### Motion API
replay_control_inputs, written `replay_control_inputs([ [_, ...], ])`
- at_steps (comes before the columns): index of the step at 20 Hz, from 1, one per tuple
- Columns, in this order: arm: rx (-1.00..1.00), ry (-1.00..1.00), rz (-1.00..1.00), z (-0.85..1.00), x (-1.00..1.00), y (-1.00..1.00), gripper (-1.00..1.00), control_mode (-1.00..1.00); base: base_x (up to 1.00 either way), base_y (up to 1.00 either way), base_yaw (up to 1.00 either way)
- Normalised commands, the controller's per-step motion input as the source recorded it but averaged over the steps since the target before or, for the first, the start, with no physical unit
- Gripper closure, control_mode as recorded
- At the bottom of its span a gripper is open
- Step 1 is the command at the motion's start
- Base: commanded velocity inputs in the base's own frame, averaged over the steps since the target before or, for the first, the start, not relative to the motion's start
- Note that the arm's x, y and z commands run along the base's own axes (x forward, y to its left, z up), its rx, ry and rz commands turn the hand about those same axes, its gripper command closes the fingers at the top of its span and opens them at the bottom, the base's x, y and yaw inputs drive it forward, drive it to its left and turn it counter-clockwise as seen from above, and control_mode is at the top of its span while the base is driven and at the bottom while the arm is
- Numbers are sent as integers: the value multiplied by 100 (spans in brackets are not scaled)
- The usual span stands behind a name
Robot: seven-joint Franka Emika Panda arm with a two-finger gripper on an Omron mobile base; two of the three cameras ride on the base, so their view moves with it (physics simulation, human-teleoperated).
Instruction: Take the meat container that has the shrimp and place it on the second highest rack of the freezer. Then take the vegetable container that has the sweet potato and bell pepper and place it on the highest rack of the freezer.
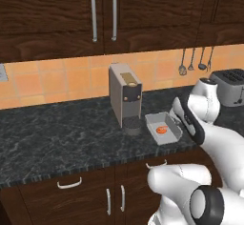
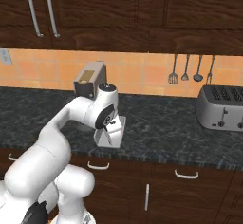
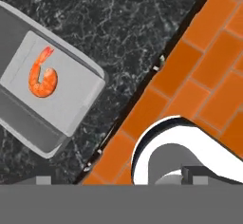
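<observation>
Meat container (image 1: pixel 163 128) with shrimp (image 1: pixel 161 130) on counter (image 1: pixel 57 138), hand (image 1: pixel 178 119) spread beside it

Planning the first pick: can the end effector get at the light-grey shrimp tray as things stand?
Probably yes. The light-grey rectangular tray with the orange shrimp sits open-topped on the dark counter, nothing covering it; the grey coffee machine stands beside it.

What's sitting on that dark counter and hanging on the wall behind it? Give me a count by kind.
Coffee machine: 1
Toaster: 1
Meat container: 1
Shrimp: 1
Hanging utensils: 4
Total: 8
</observation>
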Motion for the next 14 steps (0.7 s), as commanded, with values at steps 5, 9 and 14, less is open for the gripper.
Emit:
replay_control_inputs([
  [5,-2,0,0,-57,67,-23,-100,-100,0,0,0],
  [9,0,9,0,-46,55,-2,-100,-100,0,0,0],
  [14,0,13,0,-48,47,0,-100,-100,0,0,0],
])
